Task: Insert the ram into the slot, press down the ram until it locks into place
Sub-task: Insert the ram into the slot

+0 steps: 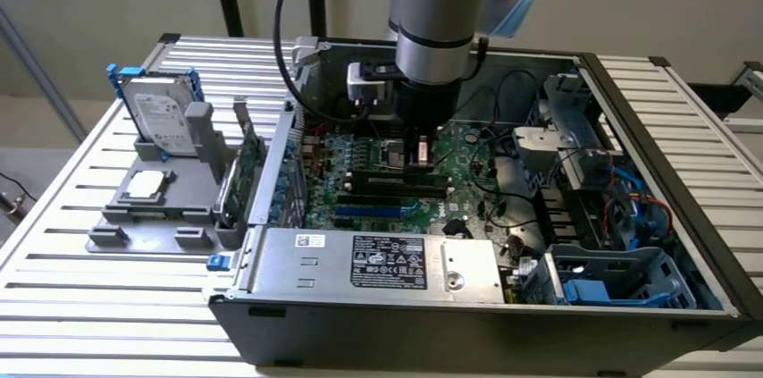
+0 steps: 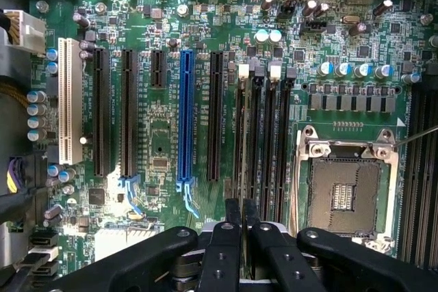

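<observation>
My gripper (image 1: 417, 156) reaches down into the open computer case, just above the motherboard (image 2: 171, 46). Its two black fingers (image 2: 231, 218) are pressed together, shut, with only a hairline gap between them. The tips sit over one end of the outermost black memory slot (image 2: 241, 135), one of several parallel sockets with small end clips; the same sockets (image 1: 394, 183) appear as dark bars on the board. A thin strip runs edge-on along that slot away from the tips. I cannot tell whether this strip is the ram or whether the tips touch it.
A long blue slot (image 2: 185, 114) and a white slot (image 2: 68, 100) lie parallel to the sockets. The open CPU socket (image 2: 345, 189) is on their other side. The power supply (image 1: 381, 262) and drive cage (image 1: 620, 275) crowd the case; a grey fixture (image 1: 155, 204) with a hard drive stands outside it.
</observation>
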`<control>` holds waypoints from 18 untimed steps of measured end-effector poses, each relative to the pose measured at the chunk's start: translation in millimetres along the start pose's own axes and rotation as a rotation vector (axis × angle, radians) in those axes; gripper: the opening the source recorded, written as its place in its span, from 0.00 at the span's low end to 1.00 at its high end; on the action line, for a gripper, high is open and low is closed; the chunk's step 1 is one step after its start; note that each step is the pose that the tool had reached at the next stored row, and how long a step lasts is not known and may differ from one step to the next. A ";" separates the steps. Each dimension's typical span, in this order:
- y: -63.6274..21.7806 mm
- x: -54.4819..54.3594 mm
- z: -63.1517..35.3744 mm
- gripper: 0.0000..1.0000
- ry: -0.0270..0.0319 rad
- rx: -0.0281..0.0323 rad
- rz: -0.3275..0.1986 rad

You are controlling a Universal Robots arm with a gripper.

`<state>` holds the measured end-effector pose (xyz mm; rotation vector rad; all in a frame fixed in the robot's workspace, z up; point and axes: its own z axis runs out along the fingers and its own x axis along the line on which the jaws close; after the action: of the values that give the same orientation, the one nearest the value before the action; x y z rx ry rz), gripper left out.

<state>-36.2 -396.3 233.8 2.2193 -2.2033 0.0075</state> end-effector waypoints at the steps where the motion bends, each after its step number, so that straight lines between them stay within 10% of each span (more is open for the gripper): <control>1: 0.3 0.0 0.2 0.13 0.0001 0.0001 0.000; 18: 0.9 -0.9 2.5 0.13 0.0039 0.0059 0.000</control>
<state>-37.1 -395.4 231.3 2.2204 -2.2043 0.0183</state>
